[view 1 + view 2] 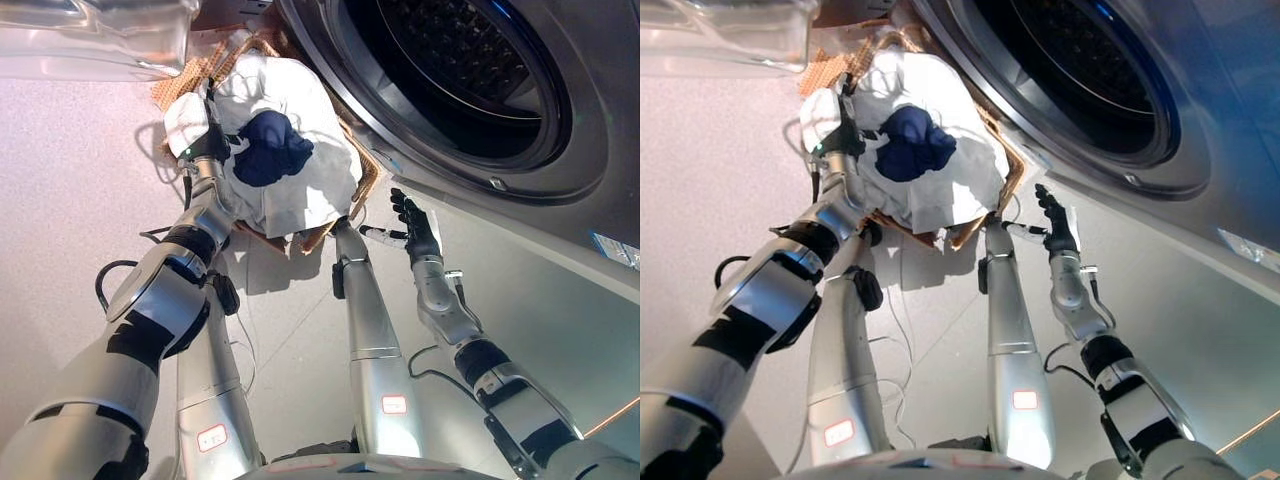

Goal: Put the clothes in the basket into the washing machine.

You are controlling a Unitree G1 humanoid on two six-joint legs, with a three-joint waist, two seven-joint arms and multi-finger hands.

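We see the left hand (208,143) resting on the white cloth (300,150) at the left side of the wicker basket (366,172); its fingers press into the folds, and we cannot tell if they grip the cloth or only lie on it. Just beside this hand, a dark blue garment (270,147) lies bunched on top of the white cloth. The cloth fills the basket and hangs over its near edge. The right hand (416,229) is raised in the air with straight, spread fingers and holds nothing; it is near the right corner of the basket. Behind both, the washing machine (560,120) stands with its round drum opening (450,70) uncovered, next to the basket. The clear glass of the machine's open door is above the floor at the far left.
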